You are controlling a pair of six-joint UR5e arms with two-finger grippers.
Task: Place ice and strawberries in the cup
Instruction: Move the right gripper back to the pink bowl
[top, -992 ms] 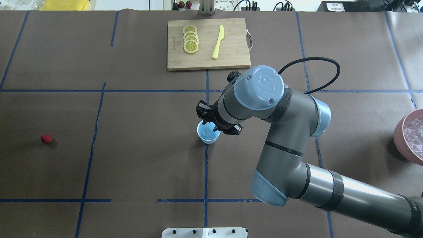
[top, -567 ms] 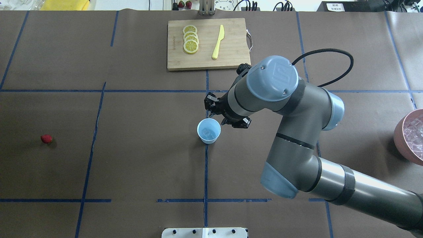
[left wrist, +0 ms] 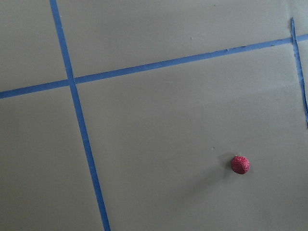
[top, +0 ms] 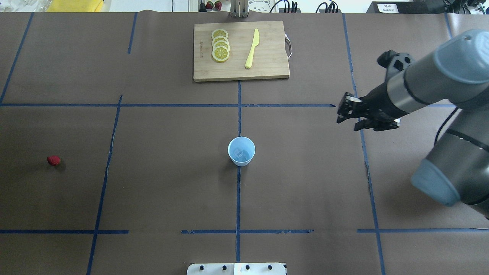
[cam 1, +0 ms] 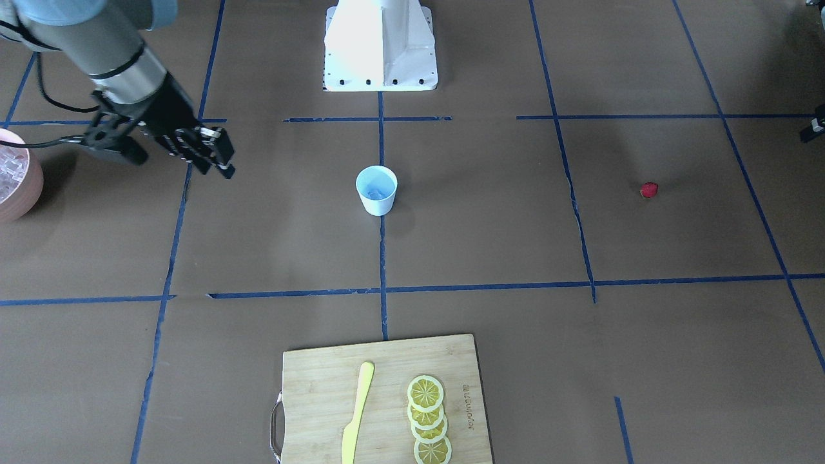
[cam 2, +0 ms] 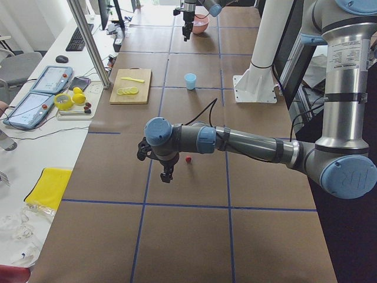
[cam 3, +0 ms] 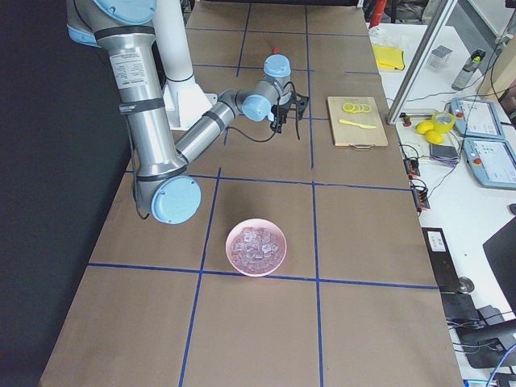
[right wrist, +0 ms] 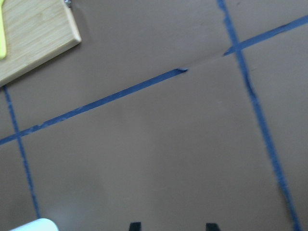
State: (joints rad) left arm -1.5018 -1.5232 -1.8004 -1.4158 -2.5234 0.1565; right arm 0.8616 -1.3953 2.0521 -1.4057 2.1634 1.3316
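Note:
The pale blue cup (top: 241,151) stands mid-table with a clear ice cube (top: 239,153) inside; it also shows in the front view (cam 1: 376,189). More ice fills the pink bowl (cam 3: 256,246). The red strawberry (top: 54,160) lies alone far left, and shows in the left wrist view (left wrist: 240,164). My right gripper (top: 340,113) is open and empty, well to the right of the cup; its fingertips (right wrist: 135,225) stand apart over bare table. My left gripper (cam 2: 166,177) hovers beside the strawberry (cam 2: 188,158); I cannot tell whether it is open.
A wooden cutting board (top: 267,65) at the back holds lemon slices (top: 220,46) and a yellow knife (top: 252,49). The pink bowl's rim (cam 1: 29,193) sits at the table's right end. The white robot base (cam 1: 380,45) is at the near edge.
My right arm has pulled away from over the cup, moving right and back. An ice cube now shows inside the uncovered cup.

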